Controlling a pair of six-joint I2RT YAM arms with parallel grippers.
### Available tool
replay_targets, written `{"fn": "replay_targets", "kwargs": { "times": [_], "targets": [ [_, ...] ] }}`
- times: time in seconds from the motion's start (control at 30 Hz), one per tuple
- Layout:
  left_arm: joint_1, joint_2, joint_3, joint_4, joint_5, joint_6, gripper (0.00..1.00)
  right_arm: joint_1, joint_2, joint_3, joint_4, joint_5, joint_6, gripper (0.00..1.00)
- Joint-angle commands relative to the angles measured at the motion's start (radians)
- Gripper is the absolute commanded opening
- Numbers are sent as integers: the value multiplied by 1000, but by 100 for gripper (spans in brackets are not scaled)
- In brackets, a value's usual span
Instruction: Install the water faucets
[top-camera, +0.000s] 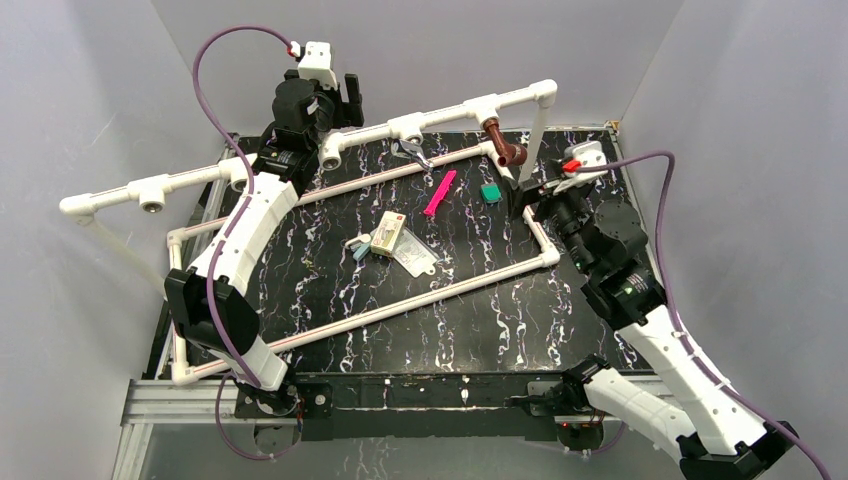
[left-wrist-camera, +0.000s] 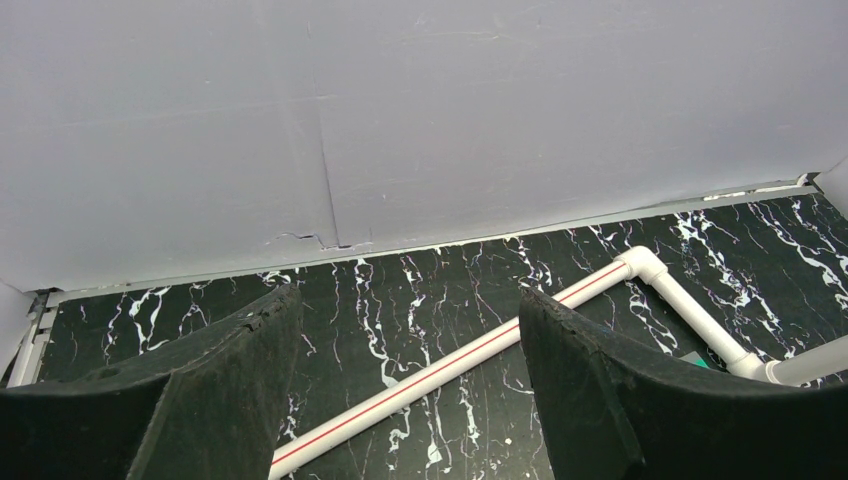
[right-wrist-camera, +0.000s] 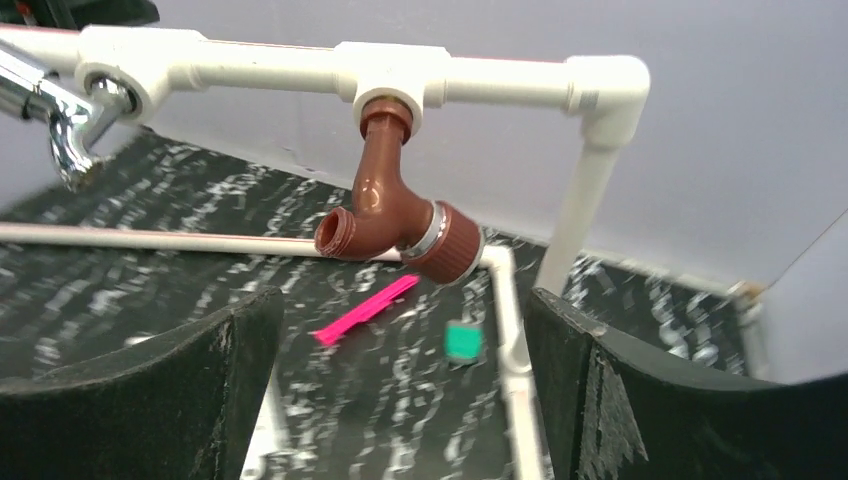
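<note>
The dark reddish-brown faucet (top-camera: 505, 145) hangs from a white tee socket (top-camera: 487, 106) on the raised pipe rail; in the right wrist view it (right-wrist-camera: 395, 215) sits in that socket (right-wrist-camera: 390, 78), spout end towards the camera. The silver faucet (top-camera: 412, 152) hangs from the neighbouring tee (top-camera: 405, 127); the right wrist view shows it at the left edge (right-wrist-camera: 60, 130). My right gripper (top-camera: 522, 200) (right-wrist-camera: 400, 300) is open and empty, just below and in front of the brown faucet. My left gripper (top-camera: 345, 95) (left-wrist-camera: 410, 295) is open and empty, raised at the back behind the rail.
A pink flat strip (top-camera: 440, 193) and a small green piece (top-camera: 490, 192) lie near the right gripper. A small box (top-camera: 388, 233), a clear bag (top-camera: 415, 255) and a pale blue part (top-camera: 358, 248) lie mid-table. A low pipe frame (top-camera: 400, 300) rings the table. Three empty tees (top-camera: 152, 190) (top-camera: 335, 147) sit left.
</note>
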Motion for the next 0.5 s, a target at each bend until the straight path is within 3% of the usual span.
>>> {"fn": "replay_targets", "kwargs": {
  "times": [0.0,0.23,0.47],
  "targets": [
    [-12,69,-87,-247,9,6,77,0,-23,-5,126,-111,-482,96],
    [-12,69,-87,-249,10,5,77,0,16,-33,223,-262,-844,95],
    [-12,67,-87,-250,10,9,77,0,115,-12,270,-323,-1051,95]
  ]
}}
